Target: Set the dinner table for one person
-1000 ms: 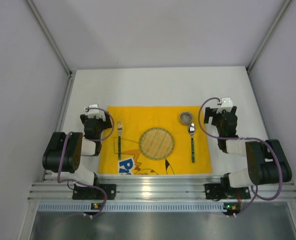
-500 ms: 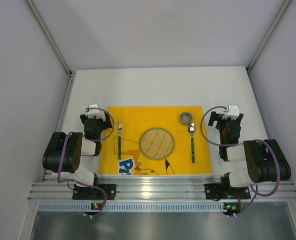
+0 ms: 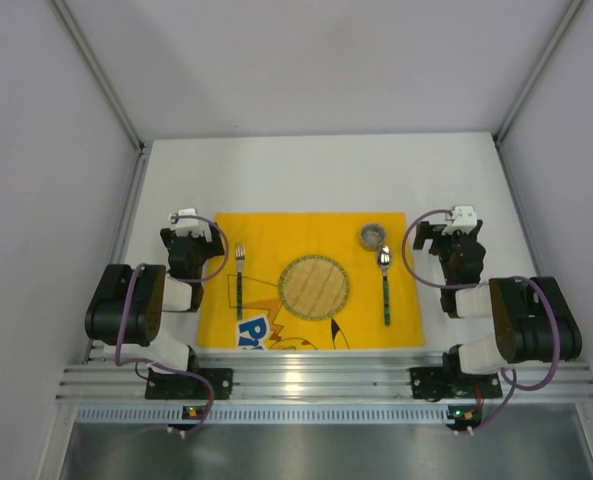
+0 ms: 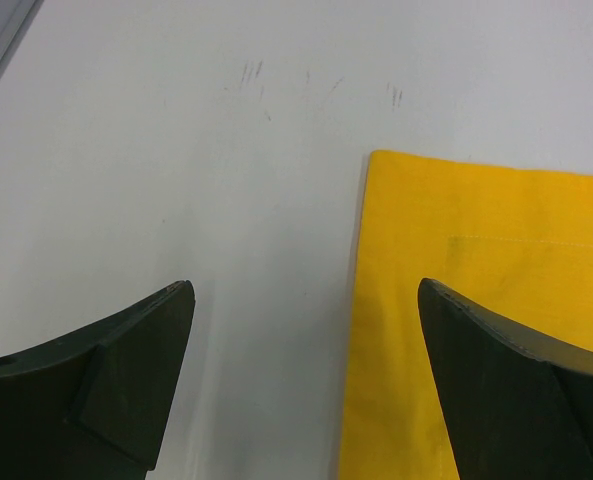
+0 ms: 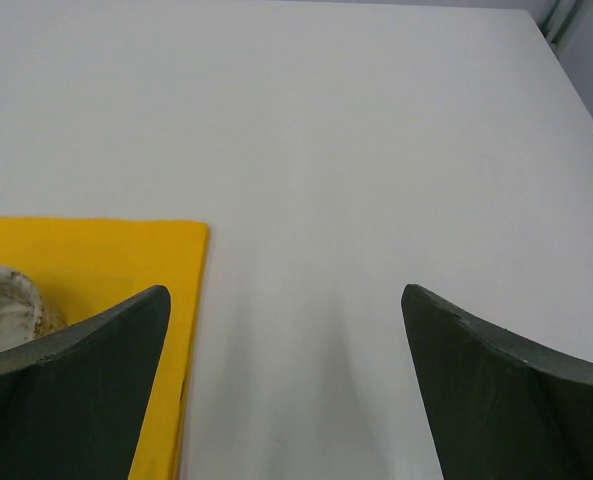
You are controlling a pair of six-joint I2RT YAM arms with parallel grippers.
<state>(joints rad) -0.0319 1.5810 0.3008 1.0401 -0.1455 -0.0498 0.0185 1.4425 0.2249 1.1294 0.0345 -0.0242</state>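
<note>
Grey wall panels [image 3: 36, 200] close in a large plain white counter [image 3: 316, 170], with a ribbed aluminium rail [image 3: 316, 380] running along its near edge where both arms are bolted. On the near middle of the counter lies a yellow cartoon-printed cloth mat [image 3: 306, 228], square to the rail.

At the mat's centre sits a round woven tan plate [image 3: 314, 286]. A metal fork with a dark green handle [image 3: 240, 278] lies to the left of the plate, tines pointing away from the arms. A metal spoon with a dark green handle [image 3: 385, 285] lies to the right, its bowl end also pointing away. A small round speckled cup [image 3: 373, 235] stands just beyond the spoon, near the mat's far right corner.

The left gripper [image 4: 304, 290] hangs just beside the mat's left edge, its jaws spread wide with nothing between them; one finger sits over bare counter and the other over yellow cloth. The right gripper [image 5: 284, 292] hangs just off the mat's far right corner, its jaws likewise apart and empty, with the cup's rim showing beside its left finger.
</note>
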